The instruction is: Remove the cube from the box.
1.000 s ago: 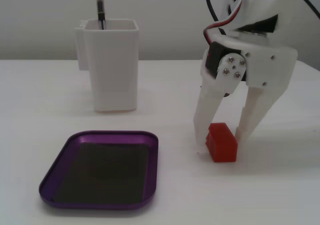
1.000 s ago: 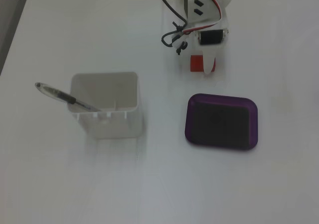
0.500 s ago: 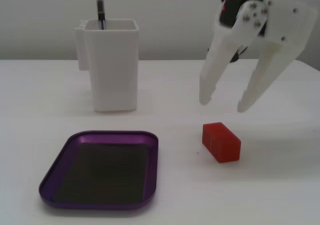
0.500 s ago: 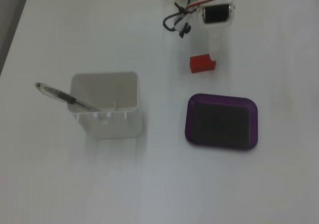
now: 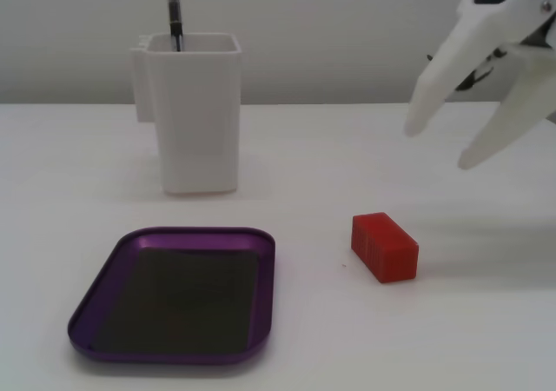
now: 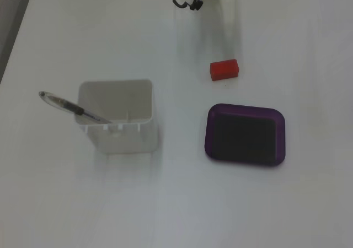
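Box (image 5: 261,295): seen nearest the camera in a fixed view, lying flat on the counter (image 5: 486,339); its dark bottom is bare (purple rim all round).
Counter: white, carrying everything.
Container (image 5: 198,117): tall, white, stood behind the box; a pen (image 5: 175,13) is leaned inside it.
Claw (image 5: 439,148): raised at the right edge of a fixed view, fingers part open, nothing held.
Cube (image 5: 385,247): red, rested on the counter outside the box, just to its right, below the claw and apart from it.
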Available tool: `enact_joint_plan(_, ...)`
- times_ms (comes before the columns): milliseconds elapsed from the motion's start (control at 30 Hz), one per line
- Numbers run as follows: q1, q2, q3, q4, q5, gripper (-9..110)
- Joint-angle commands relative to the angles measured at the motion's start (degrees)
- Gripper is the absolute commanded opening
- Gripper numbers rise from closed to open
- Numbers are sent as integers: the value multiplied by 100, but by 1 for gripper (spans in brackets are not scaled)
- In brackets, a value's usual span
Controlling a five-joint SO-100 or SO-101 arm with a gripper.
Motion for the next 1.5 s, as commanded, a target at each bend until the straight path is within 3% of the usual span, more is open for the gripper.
enact_joint_plan(0,-18,1450,791,-202,-18,15)
enact_joint_plan(233,-9,3375,2338,-105,26,15)
enact_joint_plan(767,0,3120,2997,-97,18,14)
enact_joint_plan(933,0,3120,2979,-18,-9,-1)
enact_joint_plan(1467,-26,3120,2971,44,-18,0)
